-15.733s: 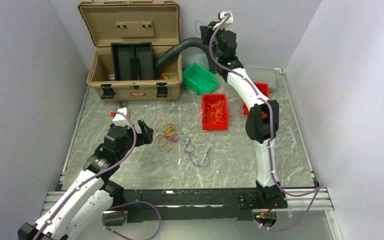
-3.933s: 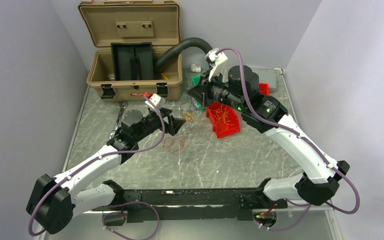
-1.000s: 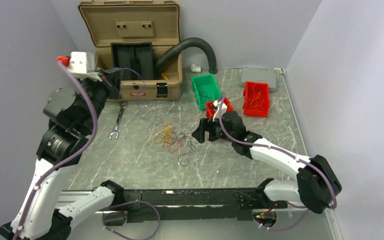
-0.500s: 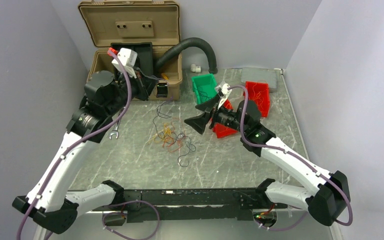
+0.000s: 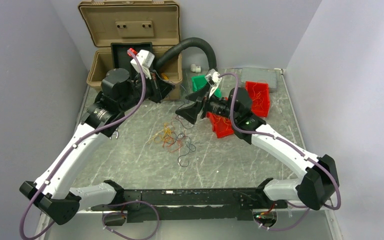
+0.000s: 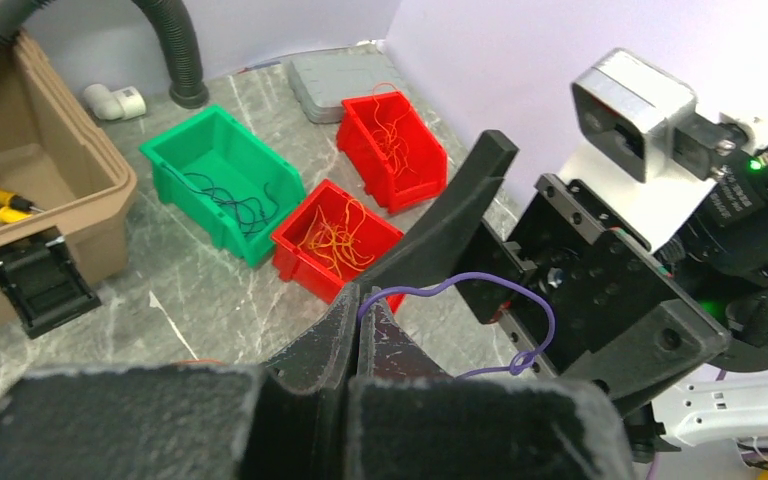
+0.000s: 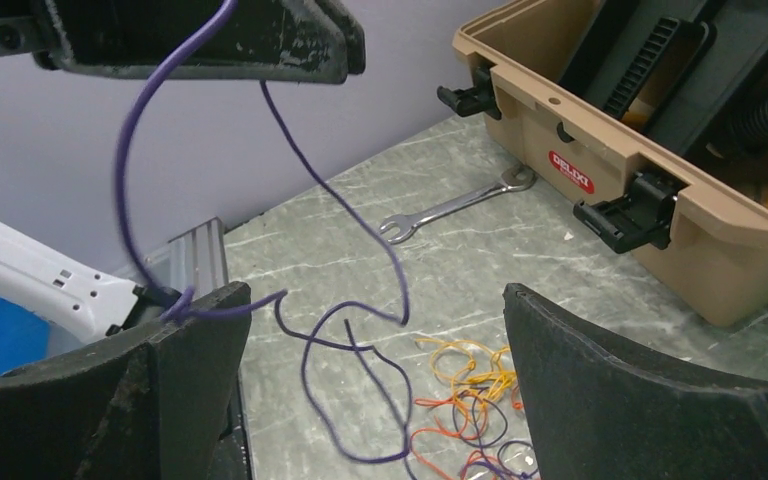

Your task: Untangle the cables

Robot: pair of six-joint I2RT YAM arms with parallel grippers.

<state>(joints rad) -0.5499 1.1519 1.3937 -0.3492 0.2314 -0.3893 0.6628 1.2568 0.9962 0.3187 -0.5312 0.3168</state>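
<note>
The left tool [image 6: 357,318] is pinched shut on a thin purple wire [image 6: 430,290], held in the air above the bench [image 5: 240,160] just in front of the tan toolbox [image 5: 130,45]. From the closed tips the purple wire bends over and hangs in loose loops. One strand drops toward the bench and another swings across to the right tool [image 7: 370,295]. The right tool faces the left one, wide open, its two fingers far apart and gripping nothing. A loop of the purple wire lies against the tip of one finger [image 7: 195,340] — whether it is hooked there I cannot tell.

Below the two tools a heap of wires [image 5: 172,140] — orange, yellow, red and dark — lies tangled near the middle of the bench. The low end of the purple wire hangs close to it. A wrench [image 7: 455,207] lies flat on the bench near the front of the toolbox.

Beyond the right tool stand three open bins. A green bin [image 6: 222,190] holds a few dark wires, and a red bin [image 6: 338,238] just beside it holds orange ones. A second red bin [image 6: 392,135] farther back holds orange and red ones. A black ribbed hose [image 5: 192,46] arches from the toolbox down to the bench behind the green bin.
</note>
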